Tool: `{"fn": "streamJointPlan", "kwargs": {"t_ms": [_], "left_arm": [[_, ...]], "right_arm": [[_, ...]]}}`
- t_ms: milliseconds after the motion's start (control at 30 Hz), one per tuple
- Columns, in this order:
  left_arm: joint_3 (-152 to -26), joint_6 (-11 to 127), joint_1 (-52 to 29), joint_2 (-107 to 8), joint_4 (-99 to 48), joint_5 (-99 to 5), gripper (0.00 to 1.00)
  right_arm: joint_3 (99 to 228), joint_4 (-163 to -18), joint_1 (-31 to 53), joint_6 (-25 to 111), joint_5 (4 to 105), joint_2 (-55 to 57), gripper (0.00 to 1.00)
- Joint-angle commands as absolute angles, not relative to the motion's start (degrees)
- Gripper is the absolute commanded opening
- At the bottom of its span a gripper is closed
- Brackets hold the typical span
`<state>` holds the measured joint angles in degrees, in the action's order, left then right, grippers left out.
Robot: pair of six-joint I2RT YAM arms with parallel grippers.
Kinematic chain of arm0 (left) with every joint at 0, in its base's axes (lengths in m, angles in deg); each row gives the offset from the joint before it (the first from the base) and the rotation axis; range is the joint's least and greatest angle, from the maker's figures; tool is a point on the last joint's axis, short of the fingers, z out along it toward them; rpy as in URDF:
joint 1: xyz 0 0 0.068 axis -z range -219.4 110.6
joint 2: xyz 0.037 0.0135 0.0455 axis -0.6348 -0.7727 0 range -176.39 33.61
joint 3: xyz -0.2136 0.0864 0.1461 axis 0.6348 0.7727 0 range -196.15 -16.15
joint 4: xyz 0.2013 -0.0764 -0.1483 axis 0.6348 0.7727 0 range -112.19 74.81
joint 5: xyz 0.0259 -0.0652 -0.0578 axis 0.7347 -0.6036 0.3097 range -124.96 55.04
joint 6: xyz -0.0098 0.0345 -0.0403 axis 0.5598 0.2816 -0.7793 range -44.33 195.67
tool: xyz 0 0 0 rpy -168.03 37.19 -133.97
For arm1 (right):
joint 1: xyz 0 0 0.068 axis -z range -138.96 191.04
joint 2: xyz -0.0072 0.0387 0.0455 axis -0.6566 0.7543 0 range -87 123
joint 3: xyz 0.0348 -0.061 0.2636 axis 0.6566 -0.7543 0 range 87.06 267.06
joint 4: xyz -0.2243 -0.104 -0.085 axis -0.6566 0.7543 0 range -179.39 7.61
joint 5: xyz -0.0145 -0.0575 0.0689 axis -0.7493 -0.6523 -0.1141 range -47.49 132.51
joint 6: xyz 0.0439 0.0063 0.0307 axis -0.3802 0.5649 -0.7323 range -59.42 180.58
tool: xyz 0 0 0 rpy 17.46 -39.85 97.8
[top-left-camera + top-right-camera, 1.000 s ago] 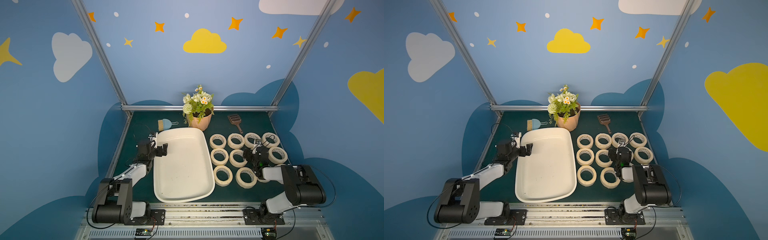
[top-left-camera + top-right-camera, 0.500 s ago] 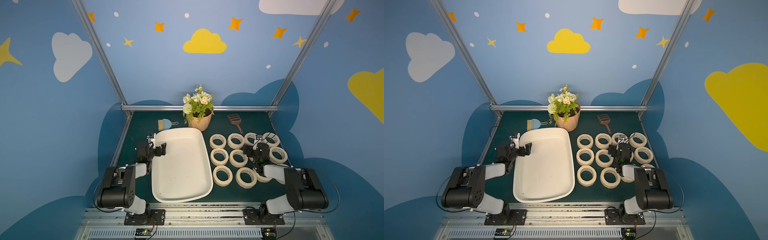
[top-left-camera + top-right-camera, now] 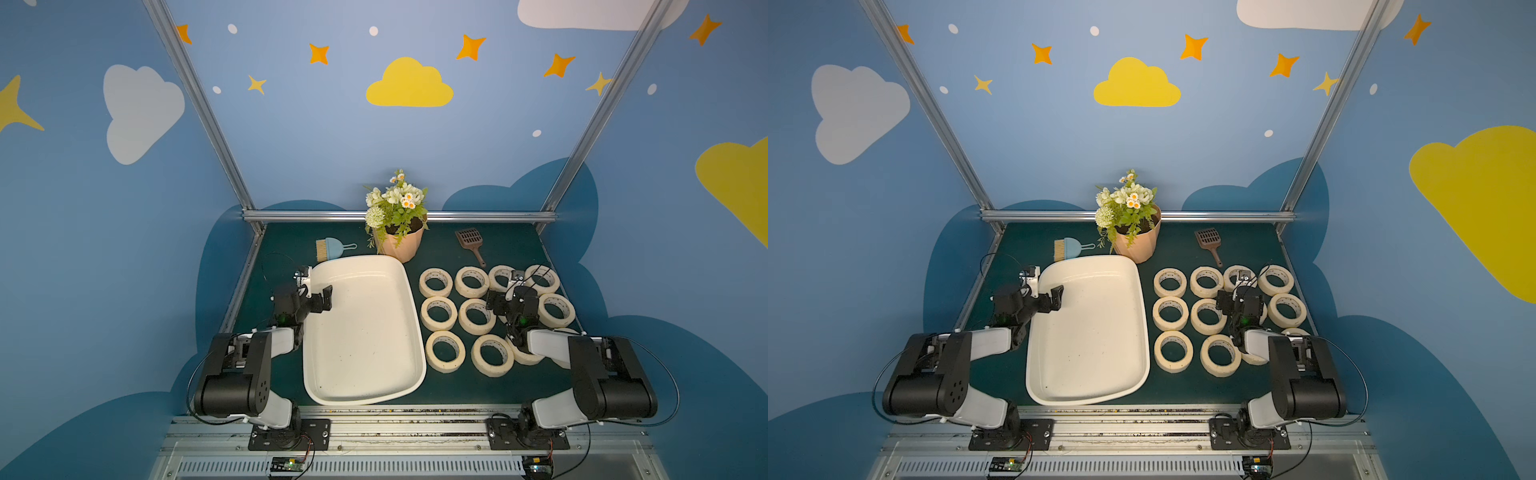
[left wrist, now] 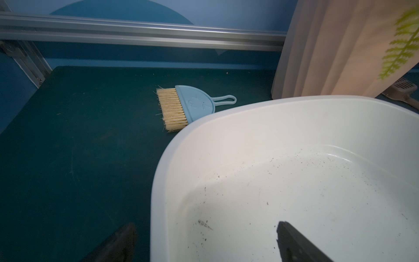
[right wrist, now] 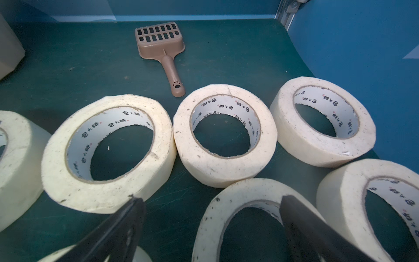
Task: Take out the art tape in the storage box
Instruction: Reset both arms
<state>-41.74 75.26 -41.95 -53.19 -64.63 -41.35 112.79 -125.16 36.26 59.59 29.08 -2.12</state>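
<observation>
The storage box [image 3: 361,353] [image 3: 1088,345], an off-white tub, lies mid-table holding only dark specks [image 4: 294,181]. Several cream art tape rolls [image 3: 435,282] [image 3: 1170,281] lie flat in rows on the green mat to its right. My left gripper [image 3: 316,293] [image 3: 1047,296] [image 4: 206,224] stands open astride the box's left rim, with one finger inside and one outside. Low over the middle of the rolls, my right gripper [image 3: 508,297] [image 3: 1239,301] [image 5: 210,199] is open. One of its fingers hangs over a roll's [image 5: 226,204] hole, the other beside that roll. It holds nothing.
A peach flower pot [image 3: 401,245] [image 4: 328,52] stands just behind the box. A blue hand brush [image 3: 330,249] [image 4: 181,106] lies at the back left and a brown slotted scoop [image 3: 469,241] [image 5: 161,43] behind the rolls. A metal rail [image 3: 399,215] bounds the back.
Both arms have shifted their elbows a little while the grippers stayed nearly in place and open. The box has shifted slightly to the left.
</observation>
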Motion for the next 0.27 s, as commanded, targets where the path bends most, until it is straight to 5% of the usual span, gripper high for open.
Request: {"fn": "streamJointPlan", "kwargs": {"t_ms": [0, 233], "left_arm": [[-39.6, 75.1, -42.1, -55.0, -68.7, -39.3, 1.00], [-39.9, 74.9, -42.3, -54.8, -67.7, -39.5, 1.00]], "right_arm": [[113.3, -124.7, 36.0, 60.1, 29.4, -2.7, 0.99], [113.1, -125.0, 36.0, 60.2, 29.6, -2.7, 0.98]]}}
